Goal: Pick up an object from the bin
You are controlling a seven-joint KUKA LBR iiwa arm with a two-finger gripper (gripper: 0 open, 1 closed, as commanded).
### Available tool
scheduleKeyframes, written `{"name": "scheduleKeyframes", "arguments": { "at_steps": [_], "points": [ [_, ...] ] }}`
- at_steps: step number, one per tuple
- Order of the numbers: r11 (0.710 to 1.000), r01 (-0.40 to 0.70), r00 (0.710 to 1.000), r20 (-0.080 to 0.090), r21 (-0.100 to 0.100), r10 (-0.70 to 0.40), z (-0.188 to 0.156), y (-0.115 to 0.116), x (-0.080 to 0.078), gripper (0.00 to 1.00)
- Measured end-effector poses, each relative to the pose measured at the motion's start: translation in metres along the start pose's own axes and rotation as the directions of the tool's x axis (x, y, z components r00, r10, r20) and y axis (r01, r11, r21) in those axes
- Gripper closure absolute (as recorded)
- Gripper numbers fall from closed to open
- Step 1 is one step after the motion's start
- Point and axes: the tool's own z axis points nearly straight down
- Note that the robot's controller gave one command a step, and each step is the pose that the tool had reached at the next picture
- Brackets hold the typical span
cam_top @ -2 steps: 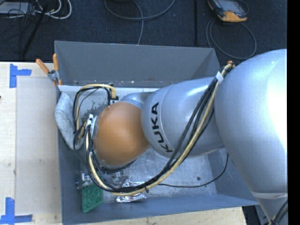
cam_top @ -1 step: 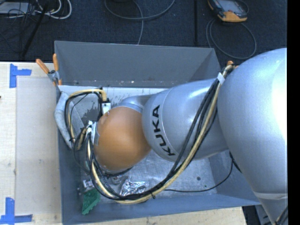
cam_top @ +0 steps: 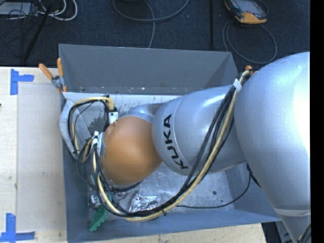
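Two things | crumpled foil [cam_top: 144, 202], green piece [cam_top: 97, 219] | just beside orange wrist cover [cam_top: 129, 148]

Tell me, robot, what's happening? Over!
Orange wrist cover low over bin's left side. Grip state unclear. Nearest: crumpled silver foil, green thing at lower-left corner.

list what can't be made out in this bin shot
- camera view: most of the bin floor, hidden under the arm and its orange cover
- green thing, near-left corner: partly under the cables, kind unclear
- crumpled silver thing beside it: too small to identify
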Motion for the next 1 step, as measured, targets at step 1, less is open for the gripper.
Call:
{"name": "scheduleKeyframes", "arguments": {
  "at_steps": [1],
  "points": [
    [1.000, 0.009, 1.000, -0.016, -0.027, -0.010, -0.0154, 0.0029, 0.0057, 1.00]
  ]
}}
